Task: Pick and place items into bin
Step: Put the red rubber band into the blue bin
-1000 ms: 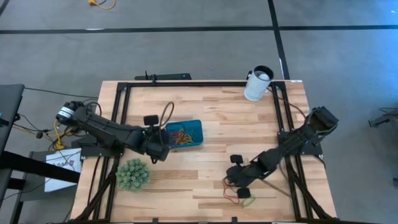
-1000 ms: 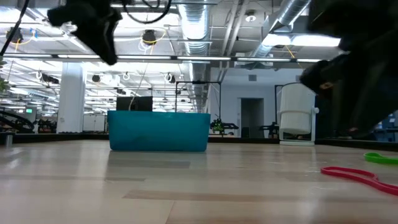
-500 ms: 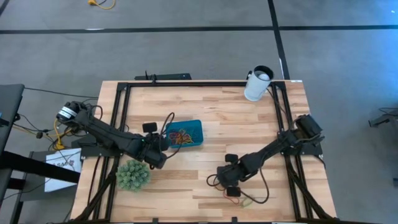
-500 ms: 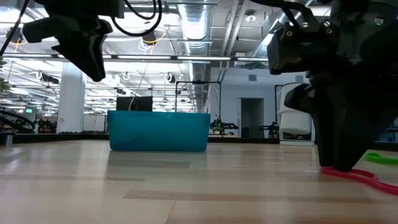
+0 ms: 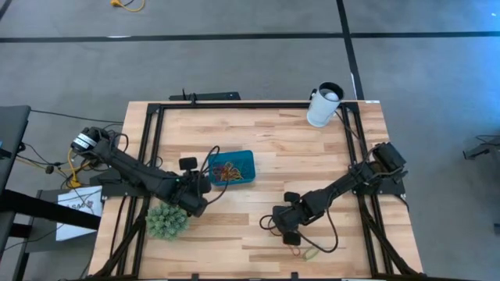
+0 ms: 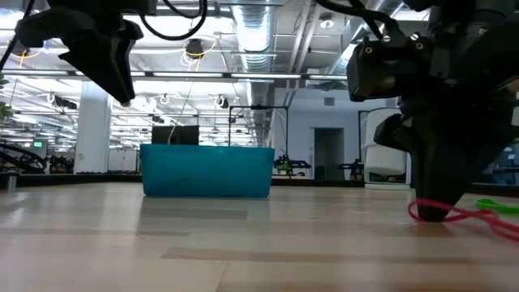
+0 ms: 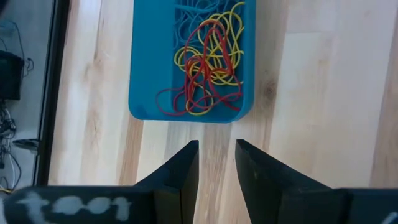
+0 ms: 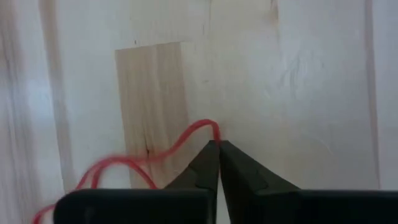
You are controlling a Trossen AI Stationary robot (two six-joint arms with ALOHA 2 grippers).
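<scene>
Red loop (image 8: 124, 163) runs off the right wrist view's edge; bin (image 6: 207, 170) contents hidden in low view.

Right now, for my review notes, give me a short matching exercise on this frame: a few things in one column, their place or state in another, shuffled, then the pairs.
Things:
1. right gripper
2. left gripper
3. teal bin
4. white cup

States:
A. holds a tangle of red and yellow bands
B. open, empty, just short of the bin
C. at the table's far right corner
D. shut on a red band

Pairs: 1-D, 2-B, 3-A, 4-C
</scene>
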